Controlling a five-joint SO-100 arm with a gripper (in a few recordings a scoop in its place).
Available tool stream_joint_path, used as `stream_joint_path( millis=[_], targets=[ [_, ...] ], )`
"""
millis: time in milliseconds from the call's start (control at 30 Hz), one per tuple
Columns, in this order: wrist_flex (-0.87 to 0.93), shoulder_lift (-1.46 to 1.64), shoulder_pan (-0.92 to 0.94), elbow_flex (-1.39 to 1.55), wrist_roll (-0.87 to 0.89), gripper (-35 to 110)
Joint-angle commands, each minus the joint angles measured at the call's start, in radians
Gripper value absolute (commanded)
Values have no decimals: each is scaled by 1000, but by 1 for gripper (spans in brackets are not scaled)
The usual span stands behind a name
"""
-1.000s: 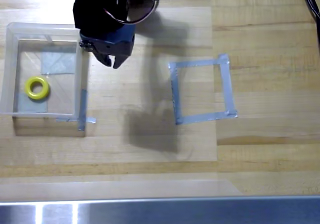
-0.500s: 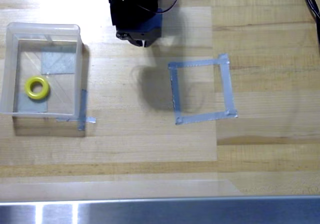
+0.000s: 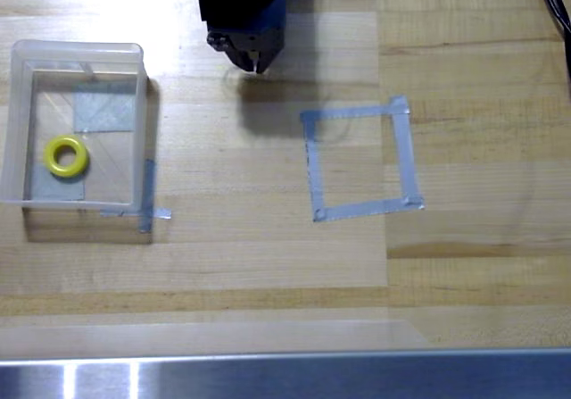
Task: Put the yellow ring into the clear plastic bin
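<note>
From the overhead view I see my gripper (image 3: 253, 62) at the top of the picture, a little left of centre, hanging off the black arm body that runs out past the top edge. Its two dark fingertips sit close together, with only a narrow sliver of wood showing between them, and I see nothing between them. A soft shadow lies on the wooden table (image 3: 268, 247) just below and right of the tips.

To the lower right of the gripper is a square outline of grey tape (image 3: 398, 153) stuck flat on the wood; inside it I see only bare table. It is well apart from the fingertips.

Over on the left side stands the clear plastic bin (image 3: 138, 78), a roughly square box with low translucent walls and a rounded rim. The yellow ring (image 3: 66, 156) lies flat on the bin's floor, toward the lower left part, close to the left wall but not clearly touching it. Grey tape patches show through the bottom, one above and right of the ring and one partly under it. More grey tape strips sit at the bin's lower right corner, outside the wall.

A metal strip (image 3: 285, 377) runs along the bottom edge.
</note>
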Motion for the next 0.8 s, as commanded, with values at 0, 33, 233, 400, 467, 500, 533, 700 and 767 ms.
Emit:
stream_joint_path(
  millis=[0, 33, 233, 400, 467, 500, 533, 700, 767],
  targets=[
    [-2, 123, 3, 55, 14, 0],
    [5, 149, 3, 75, 14, 0],
    [8, 288, 5, 189, 14, 0],
    [8, 367, -6, 241, 14, 0],
    [8, 370, -2, 241, 8, 0],
    [8, 371, 0, 241, 8, 0],
    [8, 373, 3, 241, 6, 0],
    [8, 373, 5, 241, 12, 0],
    [8, 371, 5, 241, 5, 0]
  ],
)
